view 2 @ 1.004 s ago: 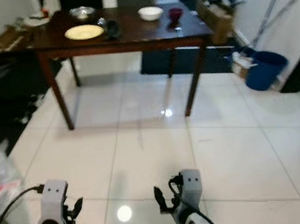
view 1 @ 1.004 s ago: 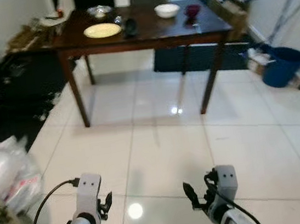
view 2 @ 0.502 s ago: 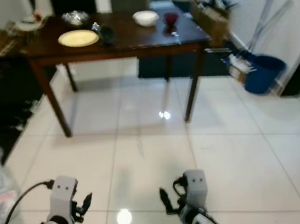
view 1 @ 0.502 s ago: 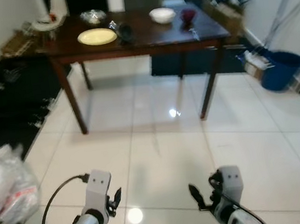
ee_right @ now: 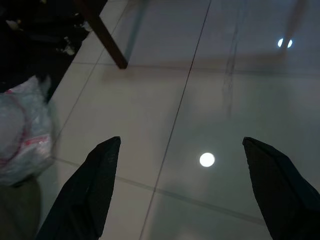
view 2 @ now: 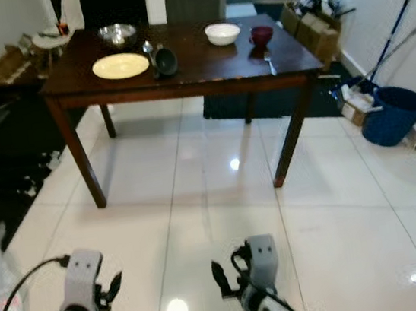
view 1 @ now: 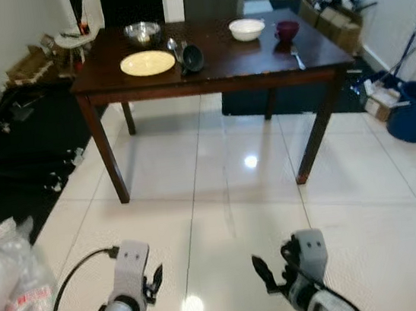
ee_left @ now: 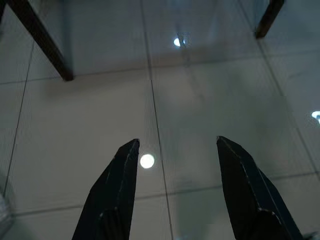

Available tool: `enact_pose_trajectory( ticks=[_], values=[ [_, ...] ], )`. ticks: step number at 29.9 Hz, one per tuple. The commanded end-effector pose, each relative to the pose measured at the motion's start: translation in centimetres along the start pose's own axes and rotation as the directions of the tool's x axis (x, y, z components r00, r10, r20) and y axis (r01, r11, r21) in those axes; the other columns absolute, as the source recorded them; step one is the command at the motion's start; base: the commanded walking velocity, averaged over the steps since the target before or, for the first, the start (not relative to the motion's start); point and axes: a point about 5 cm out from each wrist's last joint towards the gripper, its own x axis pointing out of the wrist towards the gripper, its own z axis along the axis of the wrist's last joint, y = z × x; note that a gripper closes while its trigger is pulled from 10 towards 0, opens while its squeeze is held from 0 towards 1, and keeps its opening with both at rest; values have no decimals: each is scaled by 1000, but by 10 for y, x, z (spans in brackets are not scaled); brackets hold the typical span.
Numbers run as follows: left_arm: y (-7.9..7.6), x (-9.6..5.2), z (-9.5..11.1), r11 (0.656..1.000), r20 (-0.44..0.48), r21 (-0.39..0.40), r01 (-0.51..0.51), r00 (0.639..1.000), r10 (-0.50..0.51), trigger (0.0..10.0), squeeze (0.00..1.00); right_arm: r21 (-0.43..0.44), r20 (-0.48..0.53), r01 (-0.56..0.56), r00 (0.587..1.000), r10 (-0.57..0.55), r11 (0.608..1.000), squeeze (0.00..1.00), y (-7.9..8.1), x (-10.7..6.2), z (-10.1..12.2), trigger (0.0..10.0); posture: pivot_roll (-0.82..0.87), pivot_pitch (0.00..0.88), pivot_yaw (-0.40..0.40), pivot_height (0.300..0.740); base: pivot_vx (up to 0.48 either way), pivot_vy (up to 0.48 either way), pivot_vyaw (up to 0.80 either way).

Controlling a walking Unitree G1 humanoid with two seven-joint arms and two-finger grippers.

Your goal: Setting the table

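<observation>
Dark wooden table (view 1: pixel 257 61) ahead carries a pale round plate (view 1: pixel 147 63) and white ceramic bowl (view 1: pixel 246 28): fragile, slick, best pinched at rims. Left gripper (ee_left: pixel 177 192) and right gripper (ee_right: pixel 185 192) hang low, both spread, empty.

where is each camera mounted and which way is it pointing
Left eye, right eye: on the head, looking forward and down at the table across the tiled floor; both grippers low in frame, left gripper, right gripper.
Left wrist: on the left arm, looking along its open fingers at the floor and table legs.
Right wrist: likewise, open fingers, floor, plastic bag.
Both wrist views share the floor.
</observation>
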Motion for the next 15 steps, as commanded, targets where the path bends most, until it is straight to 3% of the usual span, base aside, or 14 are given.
enact_pose_trajectory(
  ticks=[1,15],
  values=[
    [6,-5,-9,1000,-30,13,-13,999,13,10000,0,15,-15,-5,1000,5,1000,0,5,-1,-6,10000,-19,18,34,740,472,0,-788],
    [7,-4,-9,1000,-32,17,-12,999,12,10000,0,21,-18,-4,1000,5,1000,0,6,0,-6,10000,-18,16,38,740,472,0,-788]
  ],
)
